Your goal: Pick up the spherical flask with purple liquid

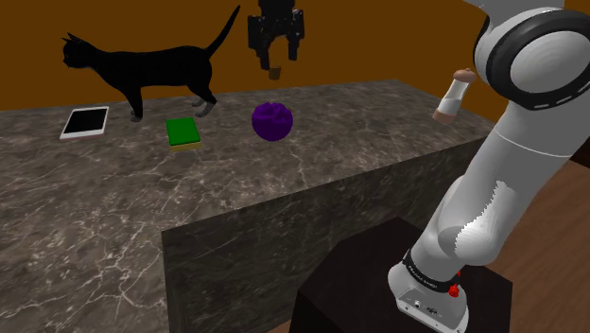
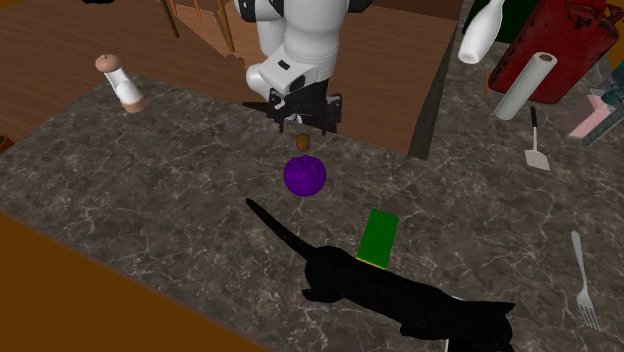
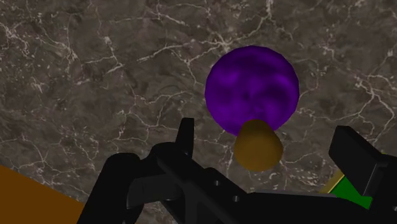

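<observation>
The claw hangs open above the tabletop. Its two black fingers stand well apart and clasp nothing. Straight beneath it stands the flask, a round purple ball that seems to rest on the dark, veined stone. The flask's brown stopper floats well above the ball, and no neck can be made out between the two.

In the shoulder view the stopper sits just under the fingertips, much nearer the claw than the ball is. In the wrist view it lies between the two fingers, roughly midway and touching neither, with the purple ball past it, farther from the claw. In the second exterior view claw, stopper and ball follow one another in a line leading away from the white arm.

A green block lies flat on the tabletop, off to the shoulder view's left of the claw and apart from the flask. One corner of it shows beside a finger in the wrist view. A black cat stands farther out on that same side of the claw, and a white tablet lies farther still. On the claw's other side, well apart, a white shaker with a brown top stands near the tabletop's edge.
</observation>
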Action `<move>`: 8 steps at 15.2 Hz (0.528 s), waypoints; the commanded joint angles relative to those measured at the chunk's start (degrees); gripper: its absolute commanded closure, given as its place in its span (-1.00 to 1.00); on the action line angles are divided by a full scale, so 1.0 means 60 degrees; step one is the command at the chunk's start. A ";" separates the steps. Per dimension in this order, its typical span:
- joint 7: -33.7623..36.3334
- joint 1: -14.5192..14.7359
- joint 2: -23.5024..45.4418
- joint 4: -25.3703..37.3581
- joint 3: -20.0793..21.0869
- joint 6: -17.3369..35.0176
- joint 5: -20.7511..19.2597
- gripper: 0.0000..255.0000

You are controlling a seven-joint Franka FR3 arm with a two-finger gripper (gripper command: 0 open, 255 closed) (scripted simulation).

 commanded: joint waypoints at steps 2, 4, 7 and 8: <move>-0.0006 -0.0025 -0.0204 -0.0604 -0.0024 0.0412 0.0048 -1.00; -0.0003 -0.0023 -0.0189 -0.0584 -0.0022 0.0406 0.0045 1.00; -0.0004 -0.0024 -0.0189 -0.0586 -0.0023 0.0407 0.0045 1.00; -0.0002 -0.0023 -0.0191 -0.0590 -0.0022 0.0409 0.0046 1.00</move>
